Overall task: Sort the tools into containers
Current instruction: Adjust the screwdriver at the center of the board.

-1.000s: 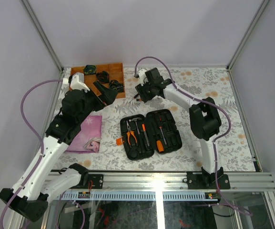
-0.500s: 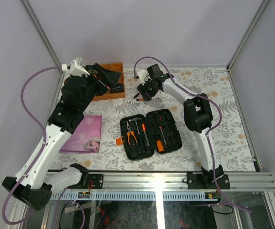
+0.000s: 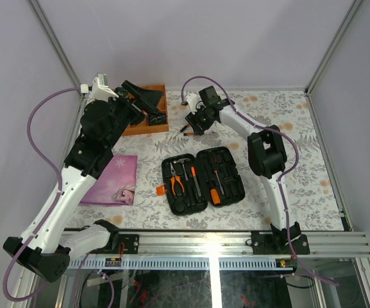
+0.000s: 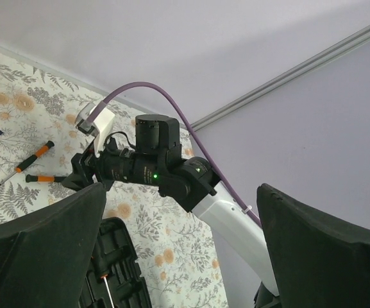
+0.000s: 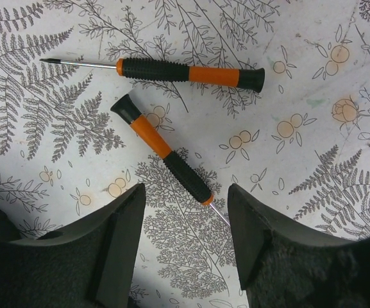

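The black tool case (image 3: 240,187) lies open and flat mid-bench, toward the near edge, its orange latch (image 3: 161,190) sticking out on the left. Its left half holds orange-handled pliers (image 3: 177,184) and a hammer (image 3: 183,162). The right half holds slotted screwdrivers (image 3: 215,191). Toward the far edge two slim black-and-orange screwdrivers lie loose, near each other but apart: the level screwdriver (image 5: 185,72) and the slanted screwdriver (image 5: 165,153).

The left fingers (image 4: 43,224) stand wide apart, framing the right arm (image 4: 165,173), whose tip sits just beside two small screwdrivers (image 4: 37,154) lying on the floral tabletop (image 4: 18,102).
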Available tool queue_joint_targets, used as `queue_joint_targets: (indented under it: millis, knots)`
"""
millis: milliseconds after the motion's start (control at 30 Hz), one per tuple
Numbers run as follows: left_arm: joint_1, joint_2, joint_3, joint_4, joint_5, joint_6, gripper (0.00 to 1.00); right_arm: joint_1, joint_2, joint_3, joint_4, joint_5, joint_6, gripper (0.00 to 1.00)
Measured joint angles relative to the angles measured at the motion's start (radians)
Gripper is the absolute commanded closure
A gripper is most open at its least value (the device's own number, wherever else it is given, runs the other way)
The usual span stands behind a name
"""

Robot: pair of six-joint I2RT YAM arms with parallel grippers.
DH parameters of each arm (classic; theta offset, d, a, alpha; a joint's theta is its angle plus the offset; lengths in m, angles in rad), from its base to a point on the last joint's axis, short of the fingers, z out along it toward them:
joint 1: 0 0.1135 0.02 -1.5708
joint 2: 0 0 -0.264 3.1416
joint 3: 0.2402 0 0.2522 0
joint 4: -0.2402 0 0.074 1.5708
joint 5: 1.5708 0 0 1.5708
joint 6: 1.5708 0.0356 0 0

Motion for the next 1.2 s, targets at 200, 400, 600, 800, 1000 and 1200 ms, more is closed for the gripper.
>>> queue_joint_targets:
  millis: [200, 400, 600, 800, 1000, 1200]
  knots:
    - [0.000, 0.008, 0.002, 0.015, 0.000, -0.011, 0.00, -0.014, 0.000, 0.000, 0.000, 0.000, -0.002, 0.39]
    - [0.000, 0.013, 0.002, 0.026, 0.000, -0.020, 0.00, -0.023, 0.000, 0.000, 0.000, 0.004, -0.001, 0.39]
    - [0.000, 0.032, 0.013, 0.043, 0.004, -0.023, 0.00, -0.025, 0.005, 0.023, -0.007, 0.003, -0.013, 0.39]
    - [0.000, 0.034, 0.013, 0.044, 0.004, -0.023, 0.00, -0.030, 0.035, 0.069, -0.015, 0.001, -0.028, 0.39]
    - [0.000, 0.035, 0.013, 0.044, 0.004, -0.023, 0.00, -0.035, 0.057, 0.076, -0.018, 0.000, -0.008, 0.39]
    - [0.000, 0.036, 0.009, 0.032, 0.003, -0.006, 0.00, -0.035, 0.059, 0.077, 0.023, 0.055, 0.193, 0.41]
